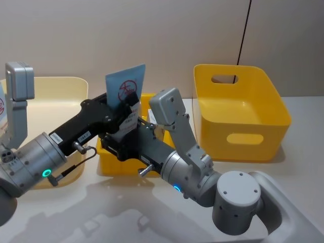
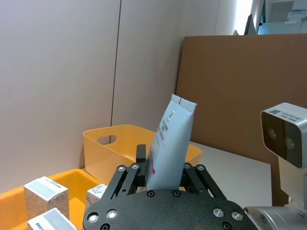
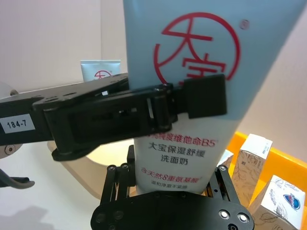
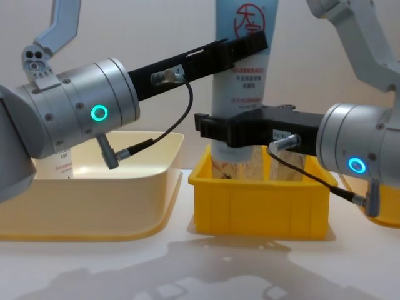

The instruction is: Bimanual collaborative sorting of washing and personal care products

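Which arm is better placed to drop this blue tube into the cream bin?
Left. The left gripper clamps the tube near the logo, and the cream bin, already holding another tube, sits on the robot's left. The right gripper grips lower down.

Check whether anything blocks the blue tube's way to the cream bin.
Nothing visible does. The left gripper and right gripper hold the tube upright above the small yellow bin; the open cream bin sits beside it on the robot's left.
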